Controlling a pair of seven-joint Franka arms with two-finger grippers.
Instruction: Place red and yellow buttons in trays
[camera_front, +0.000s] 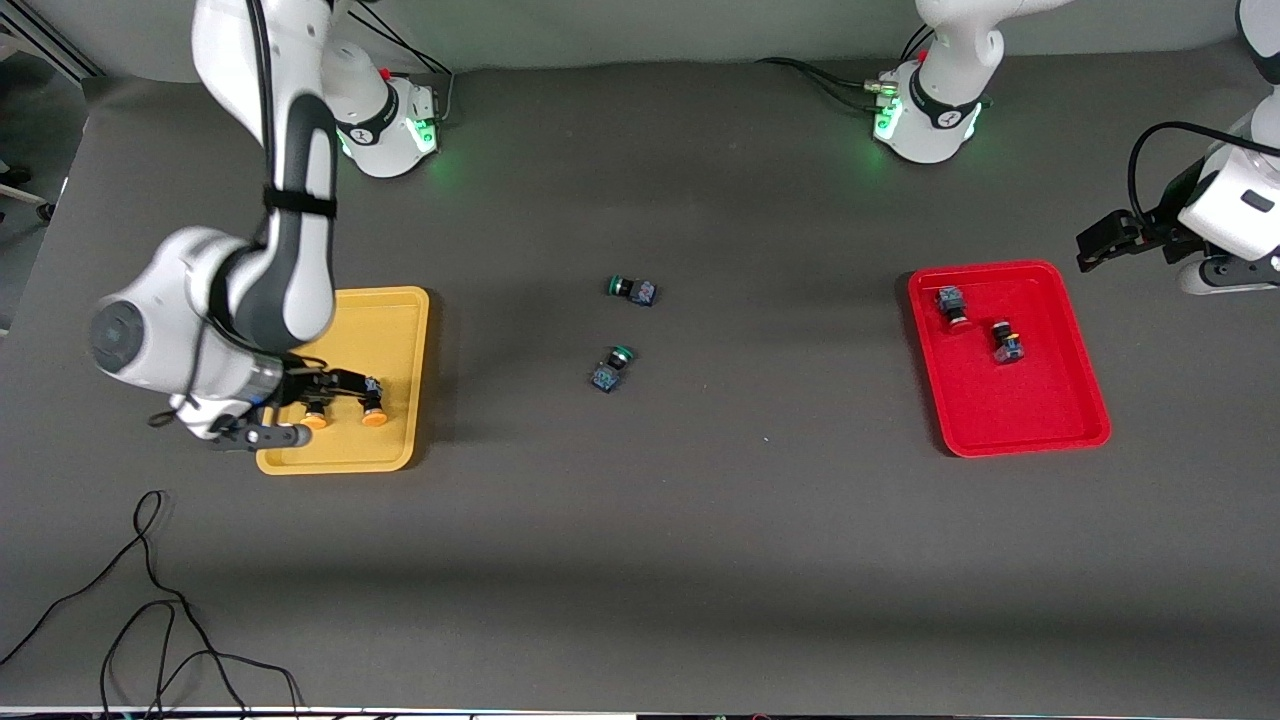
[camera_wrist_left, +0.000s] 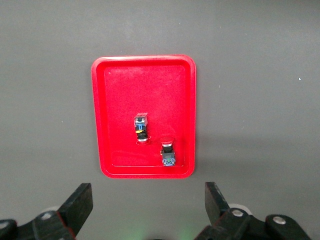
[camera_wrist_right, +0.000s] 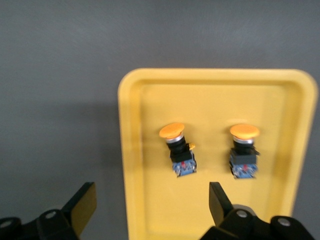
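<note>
Two yellow-capped buttons (camera_front: 316, 418) (camera_front: 374, 410) lie in the yellow tray (camera_front: 385, 320), in its part nearer the front camera. My right gripper (camera_front: 310, 405) is moving, open and empty, high above them; in the right wrist view its fingers (camera_wrist_right: 82, 205) straddle the tray rim (camera_wrist_right: 210, 100), with both buttons (camera_wrist_right: 177, 150) (camera_wrist_right: 244, 150) ahead. Two red-capped buttons (camera_front: 952, 305) (camera_front: 1005, 342) lie in the red tray (camera_front: 1010, 410). My left gripper (camera_front: 1100, 240) is open and empty, over bare table beside the red tray (camera_wrist_left: 145, 85), whose two buttons (camera_wrist_left: 141, 127) (camera_wrist_left: 167, 150) show in the left wrist view.
Two green-capped buttons (camera_front: 632, 290) (camera_front: 612, 368) lie on their sides on the grey table midway between the trays. A loose black cable (camera_front: 150, 600) curls on the table near the front camera at the right arm's end.
</note>
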